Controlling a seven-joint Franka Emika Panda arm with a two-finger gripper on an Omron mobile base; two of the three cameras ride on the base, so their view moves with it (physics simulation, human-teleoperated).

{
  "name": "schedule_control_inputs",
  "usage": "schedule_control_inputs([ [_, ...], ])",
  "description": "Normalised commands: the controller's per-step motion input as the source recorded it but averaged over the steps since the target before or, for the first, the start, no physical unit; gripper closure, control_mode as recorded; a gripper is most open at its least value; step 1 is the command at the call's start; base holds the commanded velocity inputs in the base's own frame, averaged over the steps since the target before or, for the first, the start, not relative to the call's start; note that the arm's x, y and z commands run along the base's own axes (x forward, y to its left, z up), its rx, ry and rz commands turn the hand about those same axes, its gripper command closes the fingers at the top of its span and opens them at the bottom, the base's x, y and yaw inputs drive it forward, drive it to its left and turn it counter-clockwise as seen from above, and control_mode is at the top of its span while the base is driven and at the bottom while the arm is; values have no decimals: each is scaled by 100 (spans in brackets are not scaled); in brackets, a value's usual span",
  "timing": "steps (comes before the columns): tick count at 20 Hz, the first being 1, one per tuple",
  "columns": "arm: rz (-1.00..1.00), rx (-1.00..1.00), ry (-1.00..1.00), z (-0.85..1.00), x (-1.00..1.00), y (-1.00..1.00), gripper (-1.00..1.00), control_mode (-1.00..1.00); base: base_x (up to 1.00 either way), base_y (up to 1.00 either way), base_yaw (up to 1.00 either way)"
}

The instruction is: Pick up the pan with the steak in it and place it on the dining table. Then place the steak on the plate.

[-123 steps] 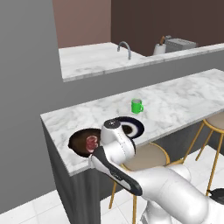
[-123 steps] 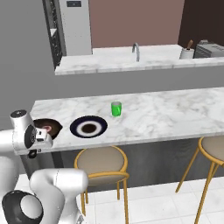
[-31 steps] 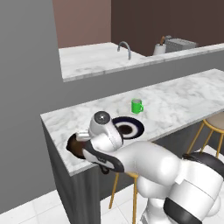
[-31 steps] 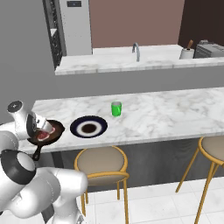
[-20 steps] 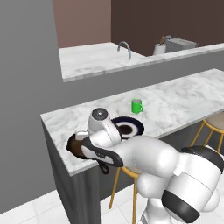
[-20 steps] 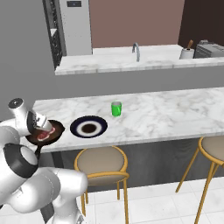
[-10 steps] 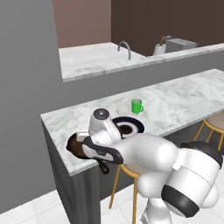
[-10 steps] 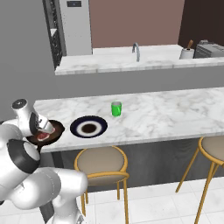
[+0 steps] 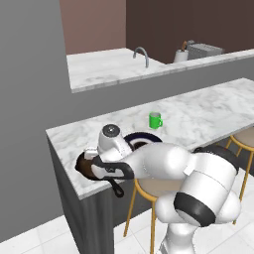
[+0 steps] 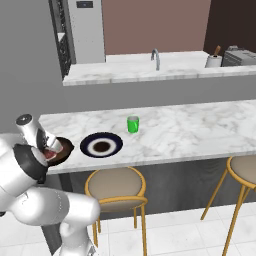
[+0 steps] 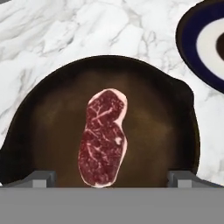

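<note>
The pan (image 10: 59, 150) sits at the left end of the table (image 10: 190, 127), and in the hand view the steak (image 11: 103, 136) lies near the middle of the pan (image 11: 109, 122). The gripper (image 11: 111, 178) hangs directly over the meat with its jaws spread wide, a tip on either side of the steak, gripping nothing. Compared with half a second ago the arm has risen behind the hand; pan and steak have not shifted. Just right of the pan, apart from it, lies the plate (image 10: 101, 145), bare. Further right stands a green cup (image 10: 132, 124). From the left base camera the arm covers most of the pan (image 9: 85, 166) and half the plate (image 9: 144, 139).
</note>
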Motion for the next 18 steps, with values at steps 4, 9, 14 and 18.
schedule_control_inputs([
  [4,-4,0,0,-17,33,20,-100,-100,0,0,0],
  [9,-3,-1,0,-16,26,18,-100,-100,0,0,0],
  [14,0,0,0,-3,4,0,-100,-100,0,0,0],
  [18,0,0,0,-16,0,-8,-100,-100,0,0,0],
])
